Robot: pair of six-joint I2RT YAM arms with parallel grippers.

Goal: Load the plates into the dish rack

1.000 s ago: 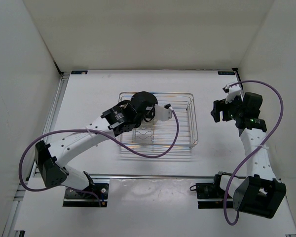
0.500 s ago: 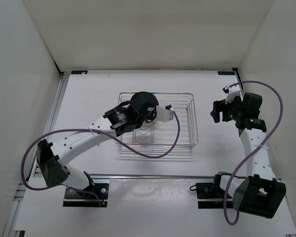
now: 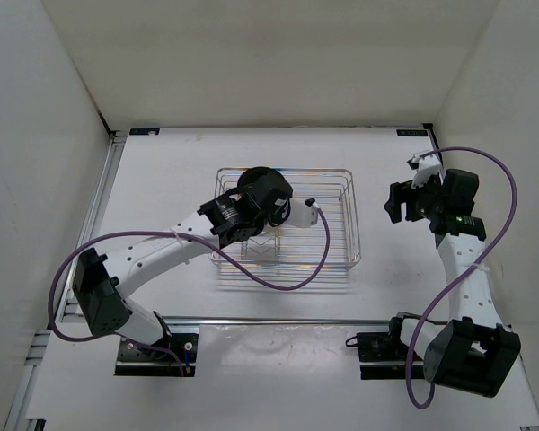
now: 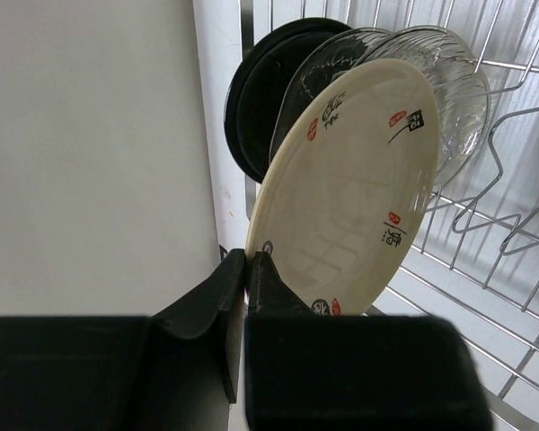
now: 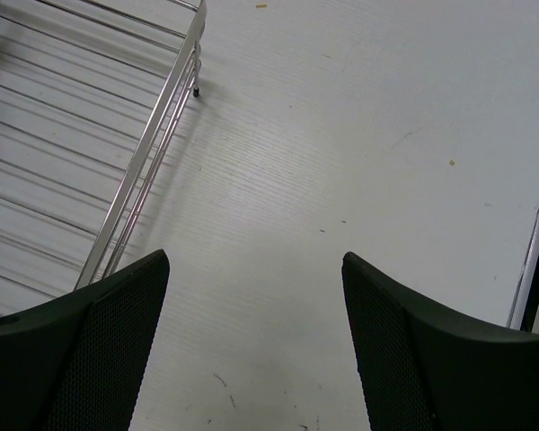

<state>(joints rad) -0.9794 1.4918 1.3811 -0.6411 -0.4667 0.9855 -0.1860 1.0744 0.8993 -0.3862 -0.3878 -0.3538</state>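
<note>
Over dish rack | printed cream plate standing on edge | left gripper pinching its rim | right gripper hovering spread, empty

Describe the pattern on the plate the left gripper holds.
Cream plate with small black and red marks; left wrist view shows it best.

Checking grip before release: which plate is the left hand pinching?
The cream plate, printed red and black; the left hand grips its rim. The clear plates and black plate stand behind.
</note>
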